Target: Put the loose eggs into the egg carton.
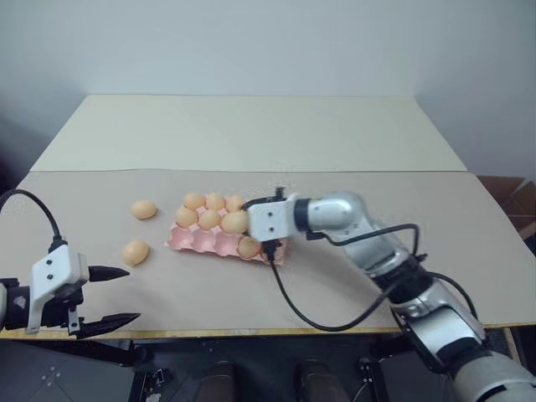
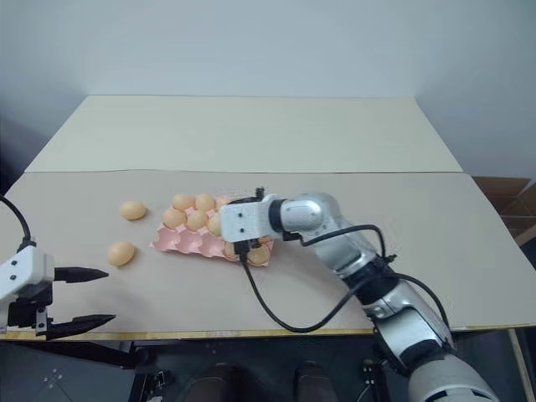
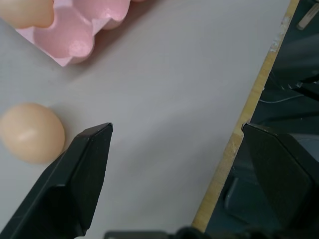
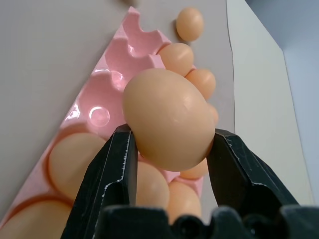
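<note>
Left gripper at the near table edge, fingers wide apart, holding nothing. Two eggs are loose on the table left of the carton: near egg just past the left fingertips, far egg beyond it. Right gripper is clamped on a held egg, hovering over the carton, not yet seated. Carton: far rows mostly filled, at least one egg in the near row at its right end, several near cups empty. Judgement: one placement underway, two picks left.
</note>
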Tool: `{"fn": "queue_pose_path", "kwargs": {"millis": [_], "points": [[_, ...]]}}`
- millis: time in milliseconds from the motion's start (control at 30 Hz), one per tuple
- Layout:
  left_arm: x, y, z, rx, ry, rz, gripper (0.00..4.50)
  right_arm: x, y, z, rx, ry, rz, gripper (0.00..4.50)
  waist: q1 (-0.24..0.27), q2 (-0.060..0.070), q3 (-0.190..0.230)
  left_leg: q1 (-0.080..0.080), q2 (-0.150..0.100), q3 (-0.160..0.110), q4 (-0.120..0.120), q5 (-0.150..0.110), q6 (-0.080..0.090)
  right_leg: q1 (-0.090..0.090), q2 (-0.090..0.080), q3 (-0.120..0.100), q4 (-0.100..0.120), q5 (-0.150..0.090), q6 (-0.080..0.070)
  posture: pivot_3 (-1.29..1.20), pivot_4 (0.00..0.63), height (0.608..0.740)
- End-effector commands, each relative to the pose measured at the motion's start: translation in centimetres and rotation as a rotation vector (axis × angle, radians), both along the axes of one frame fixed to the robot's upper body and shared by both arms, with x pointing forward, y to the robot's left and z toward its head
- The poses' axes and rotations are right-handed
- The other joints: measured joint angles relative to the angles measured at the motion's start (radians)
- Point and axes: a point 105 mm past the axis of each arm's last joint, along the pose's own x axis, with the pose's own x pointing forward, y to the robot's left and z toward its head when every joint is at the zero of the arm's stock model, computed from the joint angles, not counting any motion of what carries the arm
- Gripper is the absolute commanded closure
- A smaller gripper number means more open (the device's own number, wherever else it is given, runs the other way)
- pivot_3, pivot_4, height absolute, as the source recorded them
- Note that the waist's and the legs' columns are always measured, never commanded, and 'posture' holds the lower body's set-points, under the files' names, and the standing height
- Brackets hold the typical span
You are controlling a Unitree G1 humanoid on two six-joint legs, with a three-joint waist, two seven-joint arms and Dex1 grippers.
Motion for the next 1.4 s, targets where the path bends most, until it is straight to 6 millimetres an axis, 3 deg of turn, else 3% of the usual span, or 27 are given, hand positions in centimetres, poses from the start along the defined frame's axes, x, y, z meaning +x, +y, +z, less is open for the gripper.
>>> {"fn": "queue_pose_path", "kwargs": {"millis": [33, 200, 300, 467, 867, 1033, 1200, 1300, 1400], "points": [[-0.1, -0.1, 1.0, 0.02, -0.051, -0.005, 0.0, 0.1, 1.1, 1.0, 0.003, -0.103, 0.044, 2.34, 0.001, 0.0, 0.0, 0.0, 0.0, 0.0, 0.0, 0.0, 0.0, 0.0, 0.0, 0.0, 0.0, 0.0, 0.0, 0.0, 0.15, 0.74], [-0.4, 0.0, 0.8, 0.021, -0.05, 0.003, 0.0, -0.1, 2.2, 1.2, -0.005, -0.141, 0.094, 2.34, -0.002, -0.001, 0.0, 0.0, 0.0, 0.001, 0.0, 0.0, 0.0, -0.002, 0.0, 0.001, 0.002, 0.0, 0.0, 0.0, 0.15, 0.74], [-0.5, 0.0, 0.6, 0.023, -0.047, 0.006, 0.0, 0.0, 2.5, 0.8, -0.03, -0.18, 0.112, 1.7, -0.006, -0.001, 0.0, 0.0, 0.0, 0.001, 0.0, 0.0, 0.0, -0.003, 0.0, 0.002, 0.004, 0.0, 0.0, 0.0, 0.15, 0.74], [-0.4, -0.1, 0.5, 0.021, -0.05, 0.005, 0.0, 0.3, 2.4, 0.6, -0.047, -0.23, 0.12, 0.03, -0.007, -0.001, 0.0, 0.0, 0.0, 0.001, 0.0, 0.0, 0.0, -0.004, 0.0, 0.002, 0.004, 0.0, 0.0, 0.0, 0.15, 0.74], [0.2, -0.1, 0.5, 0.023, -0.061, -0.008, 0.0, -0.4, 0.7, 1.0, -0.052, -0.235, 0.119, 0.03, -0.011, -0.001, -0.001, 0.0, 0.001, 0.001, 0.0, 0.0, 0.0, -0.004, 0.0, 0.002, 0.004, 0.0, 0.0, 0.0, 0.15, 0.74], [0.3, 0.2, 0.6, 0.021, -0.061, -0.007, 0.0, -0.5, -0.2, 3.0, 0.005, -0.225, 0.084, 0.03, -0.012, -0.001, -0.001, 0.0, 0.001, 0.001, 0.0, 0.0, 0.0, -0.004, 0.0, 0.002, 0.004, 0.0, 0.0, 0.0, 0.15, 0.74], [0.2, 0.8, 0.7, 0.017, -0.056, 0.007, 0.0, -1.7, -1.5, 4.9, 0.093, -0.084, 0.062, 0.03, -0.012, -0.001, -0.001, 0.0, 0.001, 0.001, 0.0, 0.0, 0.0, -0.004, 0.0, 0.002, 0.004, 0.0, 0.0, 0.0, 0.15, 0.74], [-0.3, 0.8, 0.6, 0.018, -0.058, 0.01, 0.0, -2.7, -2.5, 4.8, 0.11, -0.014, 0.061, 0.03, -0.01, -0.001, -0.001, -0.001, 0.001, 0.001, 0.0, 0.0, 0.0, -0.003, 0.0, 0.002, 0.004, 0.0, 0.0, 0.0, 0.15, 0.74], [-0.3, 0.6, 1.7, -0.009, -0.13, 0.043, 0.0, -4.0, -4.5, 4.6, 0.137, 0.198, 0.081, 0.03, -0.008, -0.001, -0.001, 0.0, 0.001, 0.001, 0.0, 0.0, 0.0, -0.003, 0.0, 0.002, 0.003, 0.0, 0.0, 0.0, 0.15, 0.74]]}}
